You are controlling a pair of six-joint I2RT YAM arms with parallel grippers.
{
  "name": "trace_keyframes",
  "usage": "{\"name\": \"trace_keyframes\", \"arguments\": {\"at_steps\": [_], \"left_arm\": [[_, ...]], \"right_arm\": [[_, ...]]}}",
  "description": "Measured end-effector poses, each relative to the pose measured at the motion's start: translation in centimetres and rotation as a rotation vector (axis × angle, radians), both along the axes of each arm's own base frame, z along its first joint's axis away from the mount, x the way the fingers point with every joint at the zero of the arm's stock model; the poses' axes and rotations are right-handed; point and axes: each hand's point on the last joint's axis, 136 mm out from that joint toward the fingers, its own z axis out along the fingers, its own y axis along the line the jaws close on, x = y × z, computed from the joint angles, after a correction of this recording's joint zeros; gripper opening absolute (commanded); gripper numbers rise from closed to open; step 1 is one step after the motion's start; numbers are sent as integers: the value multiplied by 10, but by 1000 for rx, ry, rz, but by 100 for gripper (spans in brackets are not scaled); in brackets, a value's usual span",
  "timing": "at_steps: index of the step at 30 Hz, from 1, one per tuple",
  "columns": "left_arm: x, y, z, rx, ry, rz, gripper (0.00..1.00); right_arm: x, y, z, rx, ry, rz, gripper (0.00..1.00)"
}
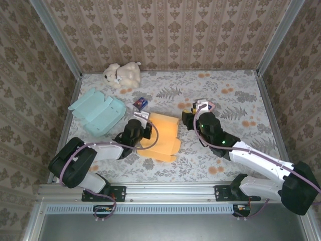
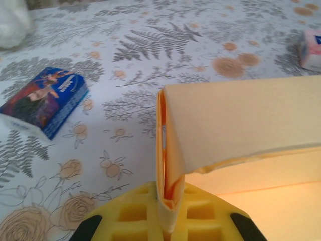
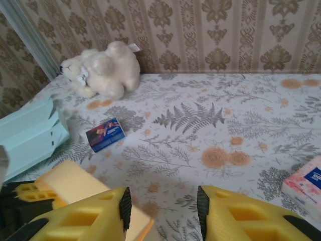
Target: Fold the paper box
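The left arm point(image 1: 100, 153) lies low, bent in toward the middle, its left tool point(image 2: 163, 198) pinched shut on an edge of the paper box point(image 2: 241, 115), while the right arm point(image 1: 251, 155) stretches in from the right, its right tool point(image 3: 161, 208) parted, gripping nothing.

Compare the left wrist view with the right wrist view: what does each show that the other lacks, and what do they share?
Left wrist, not right wrist: the crease where the left claw, shut, pinches the orange paper box. Right wrist, not left wrist: the right claw, open and empty, and the face of the teddy bear. Shared: the orange paper box, the small blue pack, the pink-white packet, the floral tablecloth.
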Motion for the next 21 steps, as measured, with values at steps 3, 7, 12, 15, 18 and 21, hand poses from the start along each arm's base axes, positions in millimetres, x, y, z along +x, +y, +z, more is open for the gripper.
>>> {"name": "trace_keyframes", "arguments": {"at_steps": [3, 7, 12, 15, 18, 21], "left_arm": [[-10, -5, -3, 11, -36, -78, 0], [-16, -11, -8, 22, -61, -162, 0], [-19, -22, -11, 19, -94, -251, 0], [-19, -24, -19, 17, -87, -285, 0], [-16, -26, -24, 8, -89, -300, 0], [-10, -29, -25, -4, -103, -303, 0]], "right_arm": [[4, 8, -20, -24, 49, 29, 42], [5, 23, -59, -68, 144, 87, 42], [3, 41, -88, -66, 218, 165, 41], [2, 50, -99, -51, 246, 200, 41], [1, 57, -113, -46, 279, 223, 41], [3, 61, -112, -28, 273, 235, 41]]}}
